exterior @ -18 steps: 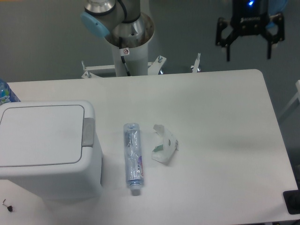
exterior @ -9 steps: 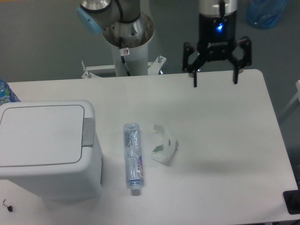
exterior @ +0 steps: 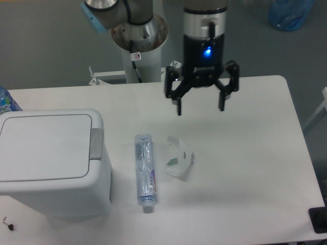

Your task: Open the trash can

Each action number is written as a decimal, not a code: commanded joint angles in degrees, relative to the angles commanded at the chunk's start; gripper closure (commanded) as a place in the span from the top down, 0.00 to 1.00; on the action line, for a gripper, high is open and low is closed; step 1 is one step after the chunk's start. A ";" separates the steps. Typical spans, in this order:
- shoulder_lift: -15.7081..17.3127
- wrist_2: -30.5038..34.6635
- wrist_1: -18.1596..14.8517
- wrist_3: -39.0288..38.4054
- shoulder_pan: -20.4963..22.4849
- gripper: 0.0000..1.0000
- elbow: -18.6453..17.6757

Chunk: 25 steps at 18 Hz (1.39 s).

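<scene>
The hand (exterior: 201, 107) hangs wide open and holds nothing, near the surface's far edge. The trash can (exterior: 51, 161) sits shut at the left edge. Travelling high, the hand is well clear of the crushed bottle (exterior: 144, 172).

One trash can (exterior: 51, 158), one crushed bottle (exterior: 144, 172), one crumpled wrapper (exterior: 179, 157), one table (exterior: 245, 168).
</scene>
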 joint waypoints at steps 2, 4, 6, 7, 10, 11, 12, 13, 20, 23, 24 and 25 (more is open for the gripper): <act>-0.44 -0.09 0.26 -0.44 -1.49 1.00 -0.09; -1.14 -0.09 0.35 -0.62 -2.98 1.00 0.00; -1.41 0.00 0.27 -0.88 -4.22 1.00 0.18; -1.41 -0.09 0.35 -1.84 -4.31 1.00 0.09; -1.67 -0.09 2.36 -7.37 -5.01 1.00 0.09; -2.10 -0.09 3.42 -8.78 -5.97 1.00 -0.17; -2.46 0.00 4.04 -9.32 -6.50 1.00 -0.44; -2.81 0.00 4.13 -9.50 -6.77 1.00 -0.44; -3.08 0.00 4.13 -10.29 -8.97 1.00 -0.44; -3.25 0.09 4.13 -10.29 -9.93 1.00 -0.61; -3.25 0.09 4.13 -10.29 -10.19 1.00 -0.53; -3.25 0.00 4.13 -10.20 -10.37 1.00 -0.53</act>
